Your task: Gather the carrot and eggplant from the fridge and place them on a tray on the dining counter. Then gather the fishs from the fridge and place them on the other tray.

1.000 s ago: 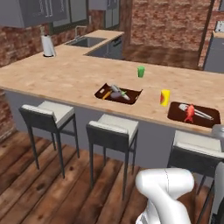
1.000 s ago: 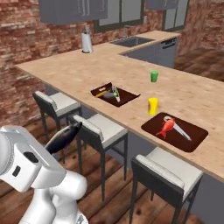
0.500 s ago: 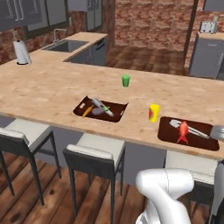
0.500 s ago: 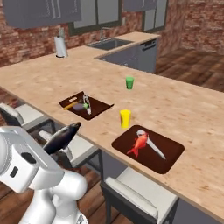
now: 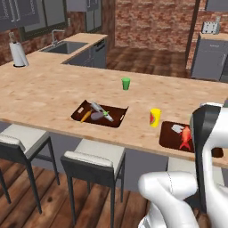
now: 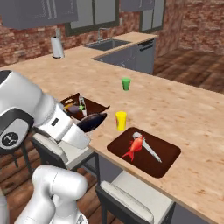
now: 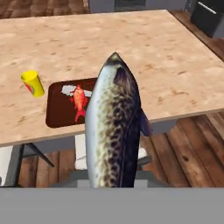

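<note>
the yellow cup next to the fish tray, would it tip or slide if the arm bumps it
The yellow cup stands upright, taller than wide, so a knock near its rim would probably tip it rather than slide it. It looks small and light, so a low push may skate it across the smooth dining counter. It stands beside the tray, apparently not touching.

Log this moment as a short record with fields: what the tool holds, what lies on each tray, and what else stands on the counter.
tool: shut on a dark speckled fish, off the counter edge
near tray: red fish, pale silvery utensil
far tray: carrot, eggplant, another item, unclear
dining counter: yellow cup, green cup, paper towel roll
</note>
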